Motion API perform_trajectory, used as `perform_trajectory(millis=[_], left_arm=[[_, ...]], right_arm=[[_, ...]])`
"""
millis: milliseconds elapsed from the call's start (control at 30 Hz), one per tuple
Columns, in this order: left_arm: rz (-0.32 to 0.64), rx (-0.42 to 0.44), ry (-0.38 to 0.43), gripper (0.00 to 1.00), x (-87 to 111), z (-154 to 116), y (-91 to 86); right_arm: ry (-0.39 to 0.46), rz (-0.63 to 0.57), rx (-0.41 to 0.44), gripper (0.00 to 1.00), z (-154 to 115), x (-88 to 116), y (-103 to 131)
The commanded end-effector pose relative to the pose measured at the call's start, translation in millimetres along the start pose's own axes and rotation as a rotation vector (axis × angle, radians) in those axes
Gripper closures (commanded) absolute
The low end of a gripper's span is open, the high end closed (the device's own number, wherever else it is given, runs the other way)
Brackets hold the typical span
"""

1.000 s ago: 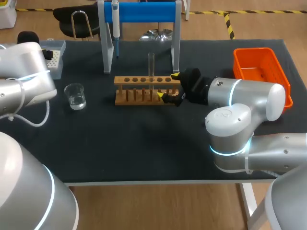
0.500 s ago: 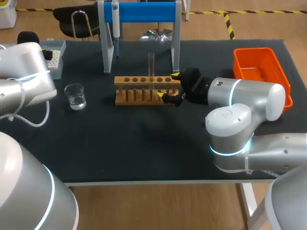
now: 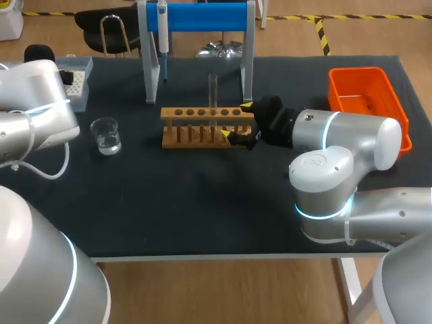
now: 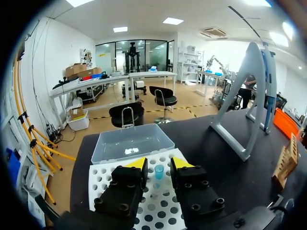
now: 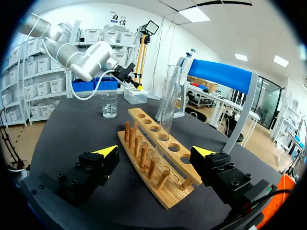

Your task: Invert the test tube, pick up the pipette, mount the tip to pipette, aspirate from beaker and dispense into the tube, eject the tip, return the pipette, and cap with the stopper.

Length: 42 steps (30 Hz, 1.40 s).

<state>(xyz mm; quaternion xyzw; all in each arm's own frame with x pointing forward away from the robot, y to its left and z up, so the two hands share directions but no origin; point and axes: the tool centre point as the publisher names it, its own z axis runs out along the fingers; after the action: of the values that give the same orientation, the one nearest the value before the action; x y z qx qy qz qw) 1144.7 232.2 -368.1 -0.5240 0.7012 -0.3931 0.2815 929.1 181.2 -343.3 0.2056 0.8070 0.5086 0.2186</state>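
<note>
This is a laboratory with a robot work bench. On the black table top [image 3: 202,202], in the middle of the frame, a light brown wooden rack [image 3: 202,128] holds a clear glass test tube [image 3: 212,91] upright. At the left stands a small clear glass beaker [image 3: 106,135] with liquid. At the upper middle a white pipette [image 3: 163,34] hangs on a blue and grey stand [image 3: 202,17].

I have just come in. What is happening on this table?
Neither arm holds anything. The right gripper is open at the end of the wooden rack, in which the test tube stands upright. The left gripper is open above the tip box, a blue tip between its fingers. The pipette hangs on its stand, not yet picked up.
</note>
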Motion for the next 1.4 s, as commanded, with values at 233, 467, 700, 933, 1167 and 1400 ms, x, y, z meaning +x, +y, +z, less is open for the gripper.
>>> perform_trajectory(millis=[233,467,700,933,1167,1400], left_arm=[[0.002,-0.007,0.003,0.8,-0.6,0.1,1.0],[0.005,-0.008,0.002,0.86,-0.6,0.1,0.7],[0.006,-0.009,0.003,1.0,-0.6,0.6,0.7],[0.01,-0.007,0.002,1.0,0.1,-0.4,-1.9],[0.019,-0.003,-0.004,1.0,-0.7,-3.7,-7.2],[0.032,0.002,-0.012,1.0,-1.5,-7.8,-13.5]], right_arm=[[0.003,0.0,0.004,0.0,-1.0,-0.5,0.9],[0.003,0.0,0.004,0.0,-1.0,-0.5,0.9],[0.003,0.0,0.004,0.0,-1.0,-0.5,0.9],[0.003,0.0,0.004,0.0,-1.0,-0.5,0.9],[0.003,0.0,0.004,0.0,-1.0,-0.5,0.9],[0.003,0.0,0.004,0.0,-1.0,-0.5,0.9]])
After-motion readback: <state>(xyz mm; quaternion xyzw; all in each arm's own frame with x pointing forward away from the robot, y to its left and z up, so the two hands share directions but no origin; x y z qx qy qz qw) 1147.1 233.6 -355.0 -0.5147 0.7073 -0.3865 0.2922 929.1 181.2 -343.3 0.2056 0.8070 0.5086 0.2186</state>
